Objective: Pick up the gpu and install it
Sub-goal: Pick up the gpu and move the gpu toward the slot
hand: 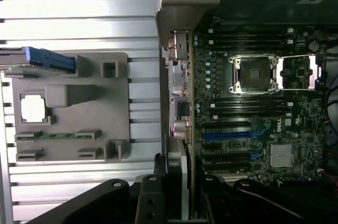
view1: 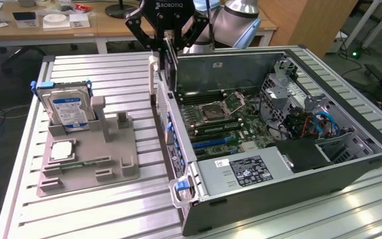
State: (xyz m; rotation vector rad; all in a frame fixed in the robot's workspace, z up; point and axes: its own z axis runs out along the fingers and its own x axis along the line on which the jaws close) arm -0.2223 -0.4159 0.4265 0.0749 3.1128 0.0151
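End effector [view1: 167,42]: partly closed, clamped on the gpu.
gpu [view1: 171,69]: thin dark card, hanging upright at the rear edge of the open computer case [view1: 297,194].
Desk [view1: 111,209]: ribbed pale metal, bearing the case and a grey parts holder [view1: 105,149].
Room: wooden tables [view1: 45,30] behind.

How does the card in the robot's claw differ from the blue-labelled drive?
The gpu hangs in the gripper over the edge of the case; the drive stands in a grey holder. The gpu is thin and dark; the drive is thicker, silver, blue-labelled. Both are upright.
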